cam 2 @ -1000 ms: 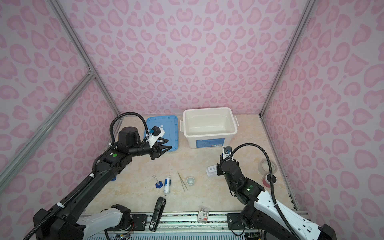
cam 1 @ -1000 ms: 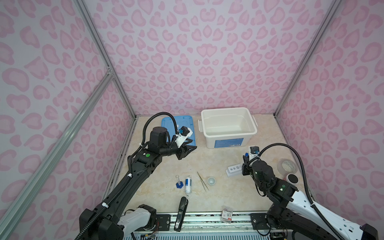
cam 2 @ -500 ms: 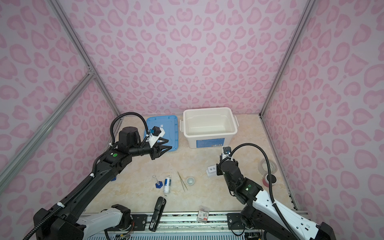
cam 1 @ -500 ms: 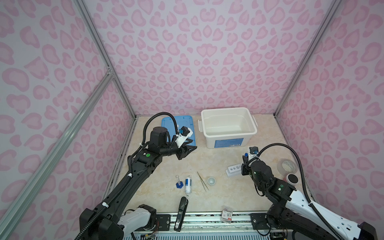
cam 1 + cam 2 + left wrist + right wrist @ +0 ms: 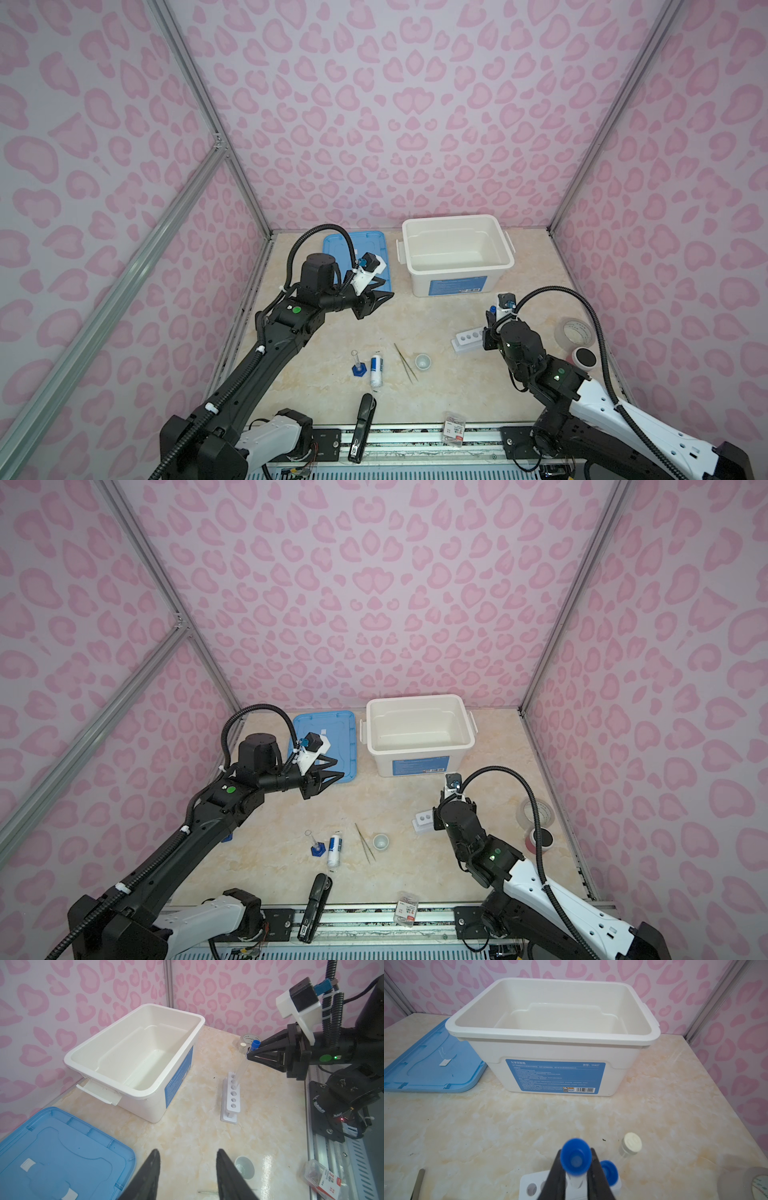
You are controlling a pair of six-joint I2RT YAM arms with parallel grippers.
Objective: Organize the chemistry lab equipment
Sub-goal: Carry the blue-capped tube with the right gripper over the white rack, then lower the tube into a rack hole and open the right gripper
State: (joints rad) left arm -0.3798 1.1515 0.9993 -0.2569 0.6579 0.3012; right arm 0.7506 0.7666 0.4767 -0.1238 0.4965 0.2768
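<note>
Your left tool point(image 5: 384, 299) hangs with its jaws spread and nothing between them, above the surface point(image 5: 436, 316) just in front of the blue lid point(image 5: 374, 243), well apart from every piece of equipment. Nearer you and to its right, the blue-based cylinder point(image 5: 358, 368) stands upright with the white bottle point(image 5: 376, 369) lying on its side just beside it. Next come the tweezers point(image 5: 405, 361), lying flat at a slant, and the small white cup point(image 5: 422, 360) just beside them. Further right stands the rack point(image 5: 467, 340), in front of the white box point(image 5: 455, 249), and this is where the move is decided. Your right tool point(image 5: 576, 1169) is clenched on a blue-capped tube point(image 5: 575, 1159), gripping it just under the cap. That tube's long axis is close to upright, leaning a little in the left wrist view, with its lower end down at the holes at the end of the rack under the tool; whether it is fully seated I cannot tell. A white-capped tube point(image 5: 630, 1144) and a second blue-capped tube point(image 5: 609, 1172) stand just beside it. The hole lies straight below the tool, so the coming move looks like a short descent along the tube's own axis and then a release, and it belongs to your right arm, which is far nearer than the left.
</note>
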